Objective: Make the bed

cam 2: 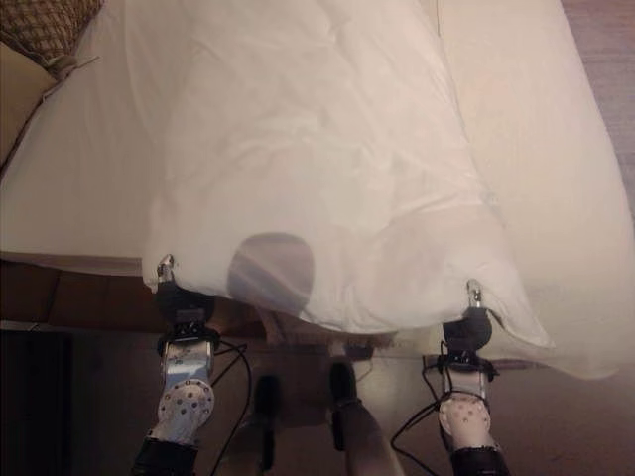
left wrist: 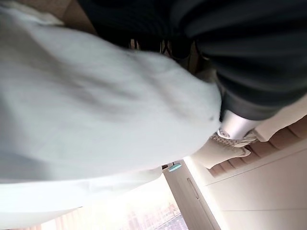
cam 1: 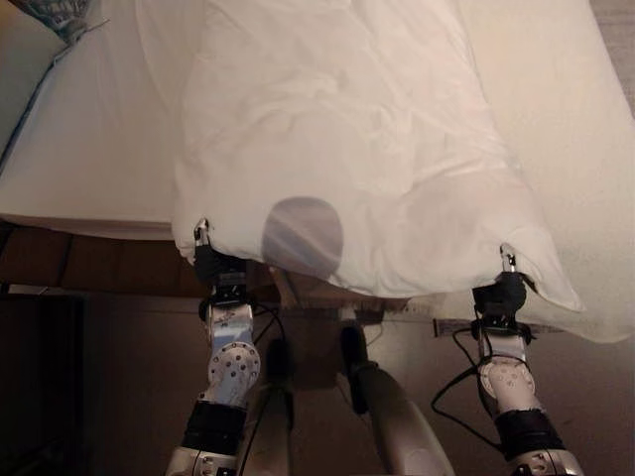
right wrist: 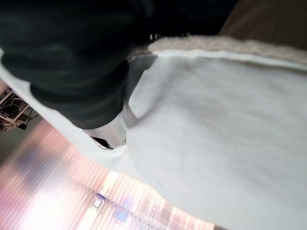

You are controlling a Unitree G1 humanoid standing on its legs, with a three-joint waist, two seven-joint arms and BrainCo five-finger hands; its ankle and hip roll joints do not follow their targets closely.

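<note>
White duvet [cam 1: 337, 149] lies lengthwise on the bed [cam 1: 89, 149], its long axis running from the robot toward the far end, its near edge hanging just past the mattress edge. The left hand [cam 1: 210, 256] grips the near left corner and the right hand [cam 1: 504, 286] grips the near right corner, fingers curled into the cloth. A patterned pillow [cam 2: 45, 30] sits far left.

The duvet [cam 1: 337, 139] is white, puffy and creased, lying lengthwise down the middle of the bed [cam 1: 89, 149], its near edge hanging just over the bed's foot. Both near corners are lifted slightly. A white sheet covers the mattress, bare on either side of the duvet. A patterned pillow [cam 2: 45, 30] sits at the far left corner.
</note>
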